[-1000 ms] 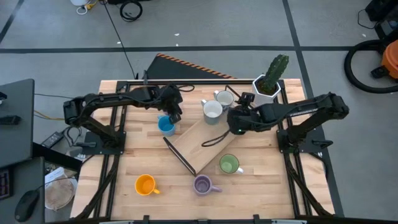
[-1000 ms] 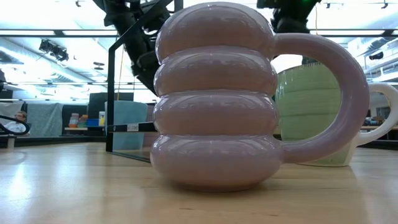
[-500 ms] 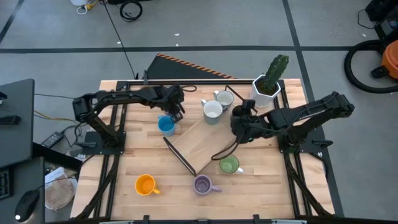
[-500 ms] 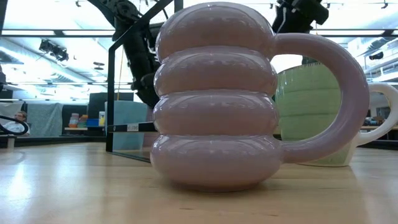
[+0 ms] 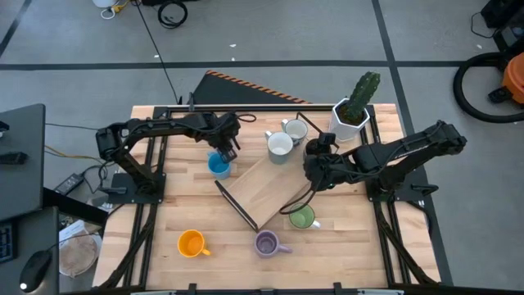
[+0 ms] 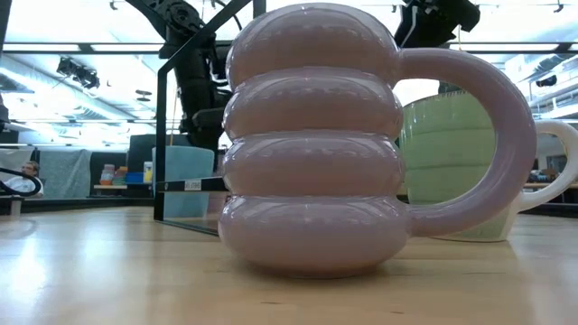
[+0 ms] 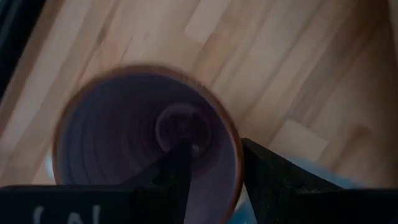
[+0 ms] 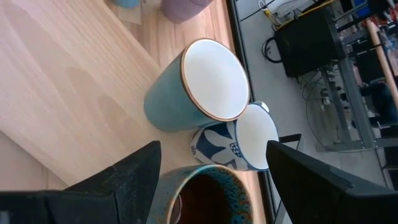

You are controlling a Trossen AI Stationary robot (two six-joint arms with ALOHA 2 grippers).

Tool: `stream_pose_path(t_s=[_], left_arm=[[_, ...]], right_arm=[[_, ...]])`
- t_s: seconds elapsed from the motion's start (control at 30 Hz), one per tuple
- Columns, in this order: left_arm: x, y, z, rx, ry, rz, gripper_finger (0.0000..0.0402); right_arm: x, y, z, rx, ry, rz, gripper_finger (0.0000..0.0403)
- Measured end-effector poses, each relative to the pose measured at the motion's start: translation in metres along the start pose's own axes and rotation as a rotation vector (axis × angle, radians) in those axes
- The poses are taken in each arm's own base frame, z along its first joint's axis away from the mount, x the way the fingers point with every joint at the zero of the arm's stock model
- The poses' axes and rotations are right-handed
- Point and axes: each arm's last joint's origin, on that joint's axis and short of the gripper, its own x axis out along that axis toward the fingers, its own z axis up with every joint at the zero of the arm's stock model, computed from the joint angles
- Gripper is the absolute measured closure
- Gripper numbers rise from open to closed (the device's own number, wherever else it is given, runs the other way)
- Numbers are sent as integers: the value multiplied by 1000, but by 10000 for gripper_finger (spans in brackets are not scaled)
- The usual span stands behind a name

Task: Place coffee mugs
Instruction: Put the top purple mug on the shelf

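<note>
My left gripper [image 5: 227, 150] is at the blue mug [image 5: 218, 166], at the far left of the wooden rack [image 5: 262, 184]. My right gripper [image 5: 314, 166] hangs open near the rack's far right corner, over a dark-glazed mug [image 8: 199, 196] whose rim shows between its fingers, untouched. Beyond it stand a grey-blue mug [image 8: 199, 87] and a white patterned mug [image 8: 239, 143]. Green [image 5: 301, 217], lilac [image 5: 267, 243] and orange [image 5: 191, 243] mugs stand upright near the front edge. My left gripper straddles the blue mug's rim [image 7: 231, 146], not yet gripping it, with one finger [image 7: 180, 168] inside the mug and the other [image 7: 267, 177] outside. The fingers come steeply from above. The mug is upright, mouth up, on the table.
A white pot with a cactus [image 5: 354, 111] stands at the far right corner. The rack's black frame [image 5: 237, 205] rises along its near left side. In the low view the lilac mug [image 6: 312, 144] fills the picture, with the green mug [image 6: 452, 162] behind it.
My left gripper has sunk toward the blue mug and turned a little, its opening unchanged. My right gripper has shifted a little toward the table's near edge, turned slightly, and stayed open.
</note>
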Motion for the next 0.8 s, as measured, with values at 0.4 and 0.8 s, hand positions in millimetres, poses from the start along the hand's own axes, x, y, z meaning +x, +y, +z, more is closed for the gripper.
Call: stream_pose_path(t_s=[0.4,0.8], left_arm=[[11,2,-2,1,62,-15,261],[25,1,-3,45,106,-16,353]], right_arm=[[0,1,0,7,-3,27,106],[0,1,0,4,-4,28,106]])
